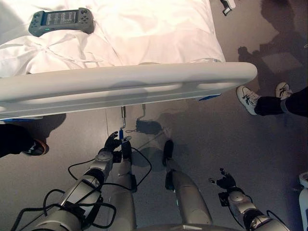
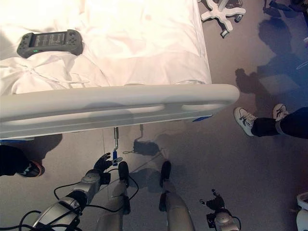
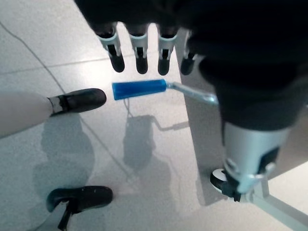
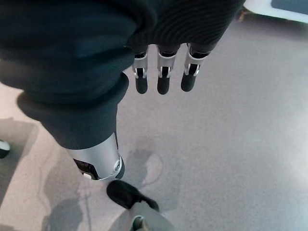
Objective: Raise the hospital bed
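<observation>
Crank handle with a blue plastic grip (image 3: 139,89) on a bent silver metal rod is the landmark: it hangs low under the foot end of the hospital bed, above the grey floor (image 1: 202,144). Nearest the robot, the right hand (image 4: 161,79) hangs well apart from the crank, off to its right, with fingers straight and relaxed and nothing between them. The left hand (image 1: 114,142) sits just beside the blue grip; in the left wrist view its dark-tipped fingers (image 3: 140,60) reach straight out over the grip with a small gap, thumb apart, so the hand is spread and not closed round it. Just beyond the crank runs the long pale-grey plastic footboard rail (image 1: 120,84) of the bed. Past the rail lies the white rumpled sheet (image 1: 144,33), and on it, far left of the crank, a dark-grey handheld controller with a screen (image 1: 61,20). Right of the crank, beyond the rail's end, a person's white sneakers (image 1: 248,98) stand on the floor.
</observation>
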